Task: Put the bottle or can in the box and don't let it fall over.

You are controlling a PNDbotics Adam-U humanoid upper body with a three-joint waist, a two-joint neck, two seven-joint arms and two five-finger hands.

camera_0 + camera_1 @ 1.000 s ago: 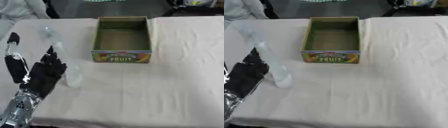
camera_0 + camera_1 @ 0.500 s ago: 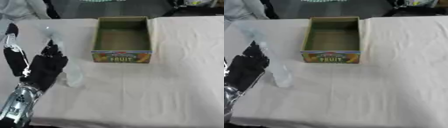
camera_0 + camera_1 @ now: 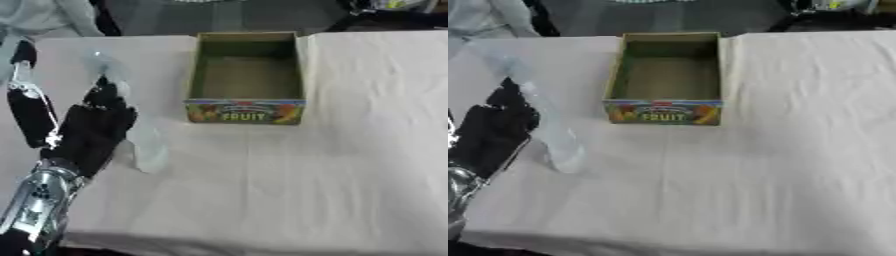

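Clear bottle point(image 3: 551, 127) tilted over the white tablecloth point(image 3: 350, 165), at about 8 o'clock from the open FRUIT box point(image 3: 247, 77), left hand point(image 3: 92, 131) by it at 9 o'clock, maybe touching the bottle, hard to tell.

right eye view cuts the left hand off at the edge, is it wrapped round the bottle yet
Observer: Hard to tell. The left eye view shows the whole left hand, and one long finger stands straight, apart to the left of the clear bottle.
Operator: where does the arm come in
Observer: The silver forearm rises from the lower left corner. Whether the hand's other fingers are touching the bottle, I can't tell.
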